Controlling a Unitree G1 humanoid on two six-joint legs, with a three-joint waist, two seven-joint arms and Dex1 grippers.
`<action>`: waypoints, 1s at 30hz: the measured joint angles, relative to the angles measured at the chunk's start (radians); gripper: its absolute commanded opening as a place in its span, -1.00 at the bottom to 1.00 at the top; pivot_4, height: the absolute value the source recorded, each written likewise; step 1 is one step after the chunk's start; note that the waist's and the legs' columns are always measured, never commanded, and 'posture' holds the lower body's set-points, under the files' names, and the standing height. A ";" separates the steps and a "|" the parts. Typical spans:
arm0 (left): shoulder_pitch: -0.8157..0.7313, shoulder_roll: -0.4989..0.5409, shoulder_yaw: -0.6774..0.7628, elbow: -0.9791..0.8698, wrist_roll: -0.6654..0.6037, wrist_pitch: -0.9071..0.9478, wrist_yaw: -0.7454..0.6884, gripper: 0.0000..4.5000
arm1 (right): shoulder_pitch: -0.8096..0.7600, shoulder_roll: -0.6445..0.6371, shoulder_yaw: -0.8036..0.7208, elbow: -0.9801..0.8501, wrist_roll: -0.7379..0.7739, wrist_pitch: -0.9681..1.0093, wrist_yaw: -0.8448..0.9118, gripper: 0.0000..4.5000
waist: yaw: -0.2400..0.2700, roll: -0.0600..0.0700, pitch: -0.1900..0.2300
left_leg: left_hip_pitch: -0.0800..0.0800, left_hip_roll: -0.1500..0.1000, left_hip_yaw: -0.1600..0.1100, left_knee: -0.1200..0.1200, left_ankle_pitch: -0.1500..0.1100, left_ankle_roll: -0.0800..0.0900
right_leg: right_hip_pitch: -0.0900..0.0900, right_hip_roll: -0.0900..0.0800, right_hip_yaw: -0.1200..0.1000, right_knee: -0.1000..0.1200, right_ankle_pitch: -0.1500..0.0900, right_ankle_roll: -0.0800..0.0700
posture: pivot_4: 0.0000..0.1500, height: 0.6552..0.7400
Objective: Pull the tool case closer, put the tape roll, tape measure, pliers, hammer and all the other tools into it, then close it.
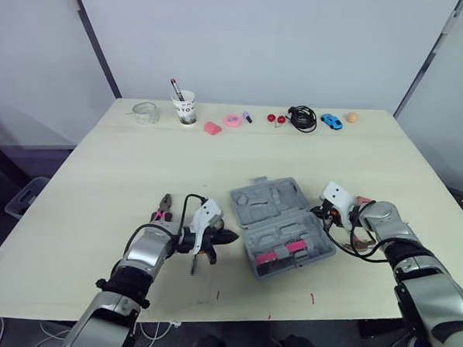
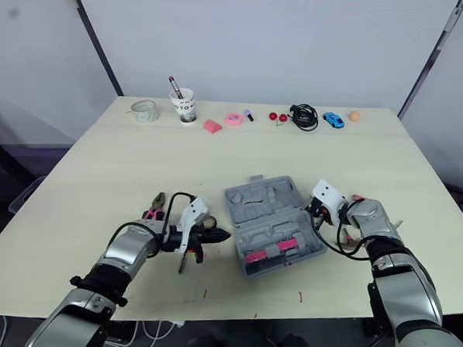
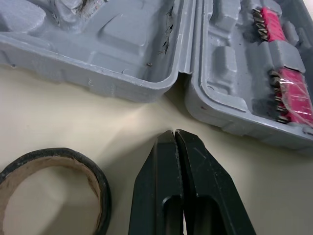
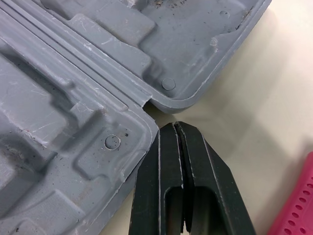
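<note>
Flanking the open tool case point(image 1: 273, 200), left gripper point(image 3: 174, 133) and right gripper point(image 4: 174, 125) have jaws pressed together; tape roll point(image 3: 99, 180) partly cropped.

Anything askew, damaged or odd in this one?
The open tool case lies at an angle to the table edge, its grey moulding scuffed and gritty inside. Nothing spilled or broken. The left end effector and right end effector flank it, shut, empty.
</note>
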 measured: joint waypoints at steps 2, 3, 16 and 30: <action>-0.010 -0.012 0.000 0.020 0.004 -0.010 0.001 -0.95 | 0.000 0.000 0.000 -0.001 0.000 0.000 0.012 -1.00 | 0.000 0.000 0.000 | 0.000 0.000 0.000 0.000 0.000 0.000 | 0.000 0.000 0.000 0.000 0.000 0.000 | 1.00 1.00; -0.021 -0.019 0.000 0.034 0.008 -0.013 0.001 -0.95 | 0.000 0.001 0.000 -0.001 0.000 0.000 0.015 -1.00 | 0.001 0.000 0.000 | 0.000 0.000 0.000 0.000 0.000 0.000 | 0.000 0.000 0.000 0.000 0.000 0.000 | 1.00 1.00; -0.044 -0.039 0.004 0.081 0.018 -0.043 0.003 -0.95 | 0.010 0.002 0.000 -0.031 0.000 0.019 0.069 -1.00 | 0.000 0.000 0.000 | 0.000 0.000 0.000 0.000 0.000 0.000 | 0.000 0.000 0.000 0.001 0.000 0.000 | 1.00 1.00; -0.031 -0.025 0.003 0.062 0.018 -0.031 -0.020 -0.95 | 0.180 -0.040 -0.003 -0.325 0.049 0.165 0.183 -1.00 | 0.000 0.000 0.000 | 0.001 0.000 -0.002 0.000 0.000 0.000 | 0.000 0.001 0.000 0.001 0.000 0.000 | 1.00 1.00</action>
